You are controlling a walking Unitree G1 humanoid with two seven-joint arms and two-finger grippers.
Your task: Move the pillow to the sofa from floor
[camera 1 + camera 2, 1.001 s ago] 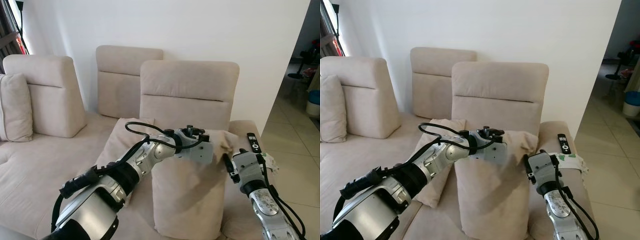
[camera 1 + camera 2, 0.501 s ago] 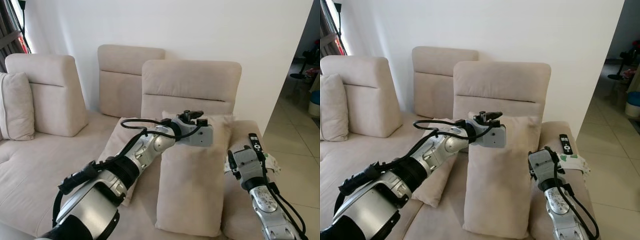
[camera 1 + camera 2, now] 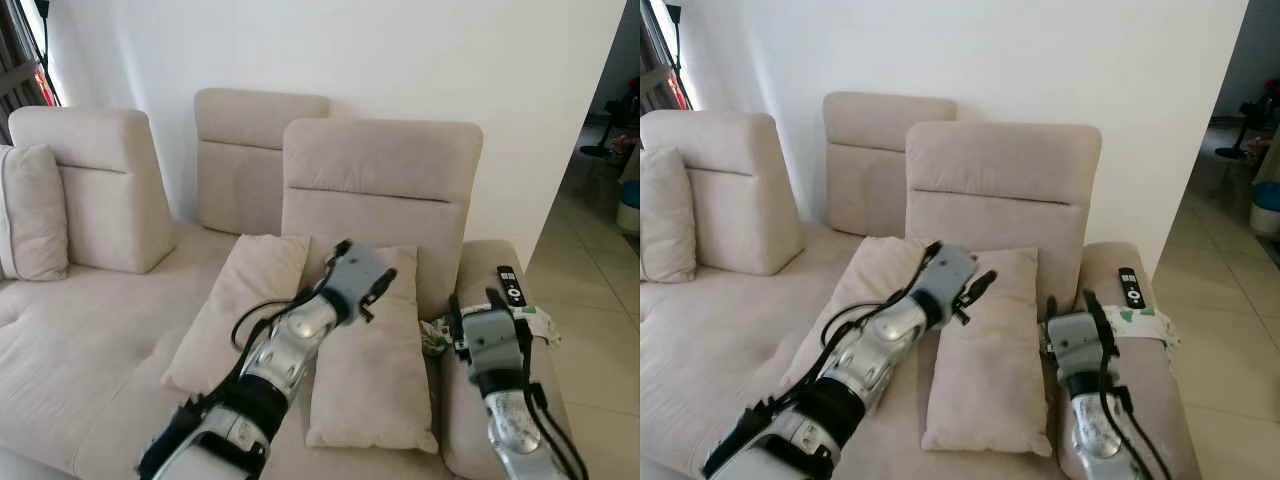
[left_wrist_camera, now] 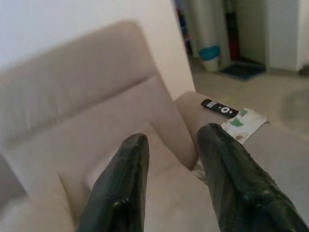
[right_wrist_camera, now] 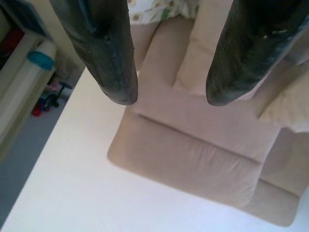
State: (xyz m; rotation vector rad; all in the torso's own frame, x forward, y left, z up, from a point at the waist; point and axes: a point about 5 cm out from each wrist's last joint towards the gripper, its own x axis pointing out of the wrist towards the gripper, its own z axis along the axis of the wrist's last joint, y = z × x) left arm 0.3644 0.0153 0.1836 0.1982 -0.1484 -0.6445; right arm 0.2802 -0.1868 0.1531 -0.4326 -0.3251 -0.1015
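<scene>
**Pillow resting on the sofa, both grippers empty**

Since the pillow (image 3: pixel 372 370) already lies on the sofa (image 3: pixel 90 330) seat, leaning with its top edge against the backrest (image 3: pixel 380 190), the task looks close to finished. It sits just beside a second cushion (image 3: pixel 238 305) and touches it along one side.

One risk I judge from here: the left gripper (image 3: pixel 378 287) hovers right over the upper part of the pillow, so a careless pull back of the arm could catch the fabric and drag the pillow toward the seat edge. The pillow also stands half tilted, so it might slide down flat by itself.

In the left wrist view the two fingers (image 4: pixel 120 193) are apart with a moderate gap and hold nothing. The right gripper (image 3: pixel 470 303) is near the armrest, beside the remote control (image 3: pixel 509 285) and a patterned cloth (image 3: pixel 535 322); its fingers (image 5: pixel 99 48) are widely spread and empty.
</scene>
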